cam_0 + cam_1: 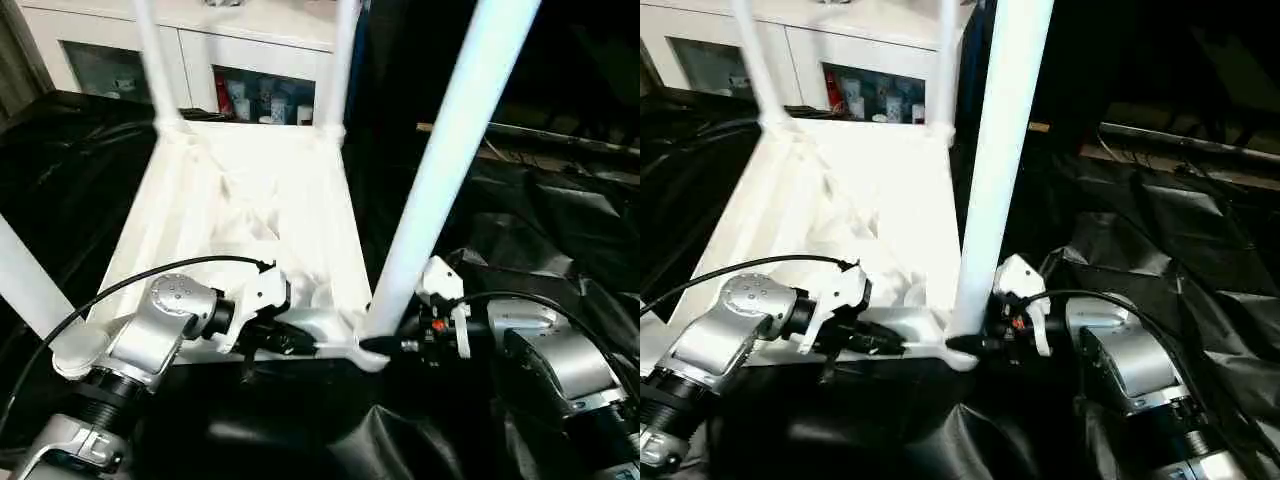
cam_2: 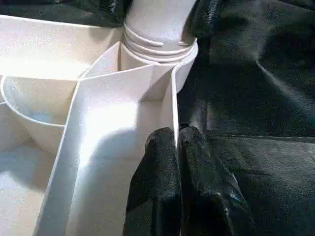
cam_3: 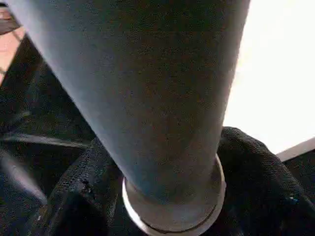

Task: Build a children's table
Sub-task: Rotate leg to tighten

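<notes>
Black, crinkled sheeting (image 1: 560, 230) covers the surface on which everything rests, and behind it stands a white cabinet (image 1: 250, 40) with glass doors and small bottles inside. From the head views, the children's table (image 1: 240, 210) lies upside down on the sheeting, its ribbed underside facing up and white legs rising from the corner sockets; two stand at the far corners and one thick near leg (image 1: 450, 150) rises at the near right corner. The left gripper (image 1: 290, 343) sits on the tabletop's near rim, just left of that leg. The right gripper (image 1: 990, 343) reaches at the leg's base from the right.

In the left wrist view, the two black fingers (image 2: 162, 187) are pressed together on the thin rim wall, close to the socket.

In the right wrist view, the leg's base stands between black fingers (image 3: 78, 201) set apart on either side of it; whether they press on it I cannot tell.
</notes>
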`<state>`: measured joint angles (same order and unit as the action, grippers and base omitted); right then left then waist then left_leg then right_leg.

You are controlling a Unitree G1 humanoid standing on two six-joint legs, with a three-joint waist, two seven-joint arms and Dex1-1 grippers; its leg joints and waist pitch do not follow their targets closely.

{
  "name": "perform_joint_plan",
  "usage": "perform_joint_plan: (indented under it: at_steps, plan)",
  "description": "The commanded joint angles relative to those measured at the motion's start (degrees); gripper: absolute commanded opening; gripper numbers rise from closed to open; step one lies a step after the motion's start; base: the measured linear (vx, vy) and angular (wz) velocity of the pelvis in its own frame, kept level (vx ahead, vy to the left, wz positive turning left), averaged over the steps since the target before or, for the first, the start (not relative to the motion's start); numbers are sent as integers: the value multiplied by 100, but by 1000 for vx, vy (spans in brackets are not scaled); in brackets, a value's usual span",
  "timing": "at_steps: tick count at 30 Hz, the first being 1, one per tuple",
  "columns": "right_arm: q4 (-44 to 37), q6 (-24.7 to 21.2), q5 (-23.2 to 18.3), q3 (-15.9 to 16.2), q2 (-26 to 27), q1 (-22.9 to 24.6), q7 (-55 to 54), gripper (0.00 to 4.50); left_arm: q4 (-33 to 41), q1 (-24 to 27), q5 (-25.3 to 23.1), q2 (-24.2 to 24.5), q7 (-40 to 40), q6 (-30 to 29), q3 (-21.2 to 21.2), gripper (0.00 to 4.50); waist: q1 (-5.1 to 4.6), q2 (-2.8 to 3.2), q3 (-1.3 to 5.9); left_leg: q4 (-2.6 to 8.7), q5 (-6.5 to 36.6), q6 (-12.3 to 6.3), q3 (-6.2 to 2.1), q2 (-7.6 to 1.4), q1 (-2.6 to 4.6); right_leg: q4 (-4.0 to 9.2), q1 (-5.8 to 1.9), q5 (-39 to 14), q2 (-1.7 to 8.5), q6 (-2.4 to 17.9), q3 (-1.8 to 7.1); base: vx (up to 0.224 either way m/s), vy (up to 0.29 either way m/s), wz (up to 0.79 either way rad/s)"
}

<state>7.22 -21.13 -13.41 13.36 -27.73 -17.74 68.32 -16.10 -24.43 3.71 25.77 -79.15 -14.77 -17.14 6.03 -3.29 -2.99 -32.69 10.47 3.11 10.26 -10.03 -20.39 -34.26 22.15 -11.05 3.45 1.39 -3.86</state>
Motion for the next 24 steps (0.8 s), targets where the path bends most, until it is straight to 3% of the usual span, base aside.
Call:
perform_joint_plan:
  at_steps: [1, 6, 14, 19, 22, 24]
  plan:
    - [-73, -49, -50, 28, -67, 30, 86, 287, 156, -97, 314, -93, -204, 51, -62, 0, -14, 15, 302, 359, 966, -269, -108, -387, 75, 375, -232, -1110, 553, 1166, 332, 0, 0, 0]
    - [-157, -170, -119, 102, -111, 44, 136, 240, 170, -87, 346, -98, -234, 32, -82, 0, 1, 3, 307, 349, 851, -288, -105, -381, 74, 354, -239, -948, 546, 1167, 331, 0, 0, 0]
    - [-175, -205, -108, 136, -131, 74, 202, 222, 200, -55, 345, -97, -208, 11, -86, 0, 7, -14, 295, 347, 904, -280, -107, -378, 75, 367, -233, -1173, 545, 1094, 331, 0, 0, 0]
    - [-130, -196, -84, 109, -19, 103, -11, 219, 129, -56, 162, -202, 280, 87, -33, 0, 2, -7, 295, 345, 920, -247, -111, -374, 67, 369, -236, -1182, 542, 1082, 332, 0, 0, 0]
    - [378, -92, 279, -80, 489, 46, -1161, 216, 80, -63, -117, -576, 1195, -32, 23, 0, -32, -3, 278, 353, 1097, -149, -117, -369, 73, 407, -214, -1434, 549, 1080, 325, 0, 0, 0]
    - [835, -95, 460, -342, 993, -10, -2239, 211, 47, -18, -273, -920, 1795, -192, -2, 0, -111, -25, 270, 376, 1247, 30, -148, -360, 45, 429, -238, -1886, 567, 943, 315, 0, 0, 0]
